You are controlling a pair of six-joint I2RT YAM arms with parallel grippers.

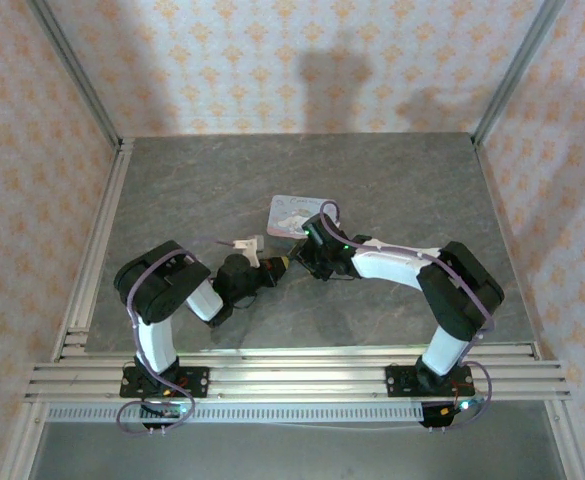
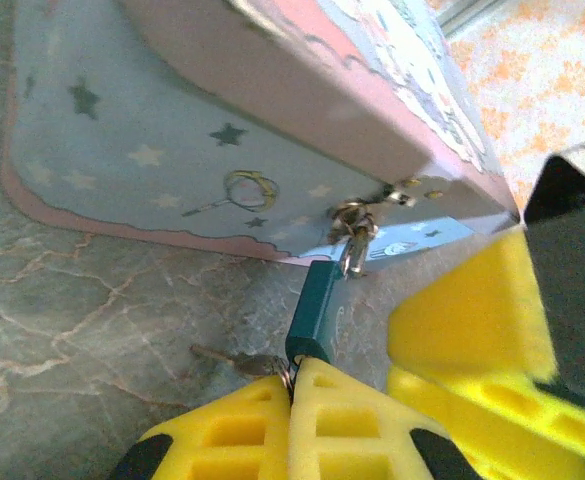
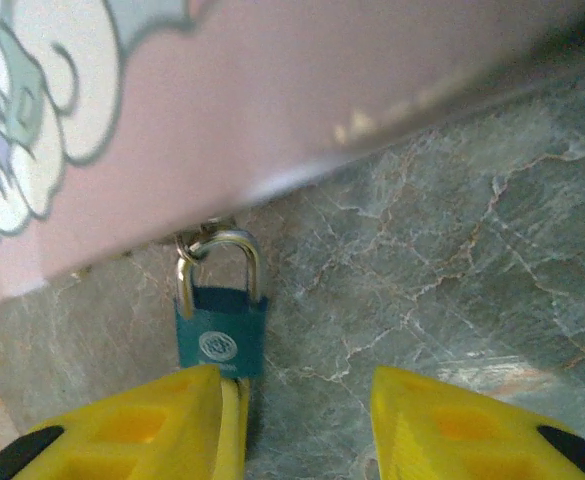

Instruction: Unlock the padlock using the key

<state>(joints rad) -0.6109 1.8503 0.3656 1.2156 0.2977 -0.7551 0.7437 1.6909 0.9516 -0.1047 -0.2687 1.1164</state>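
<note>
Key [image 2: 260, 365] (in left gripper [image 2: 291, 380]) at padlock [image 2: 312, 308]

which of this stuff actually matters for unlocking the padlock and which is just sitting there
For the job:
padlock, hanging by its shackle
key, at the padlock's base
left gripper, shut at the key
right gripper, open beside the padlock

Just there:
tin box, only what the padlock hangs on
table
</note>
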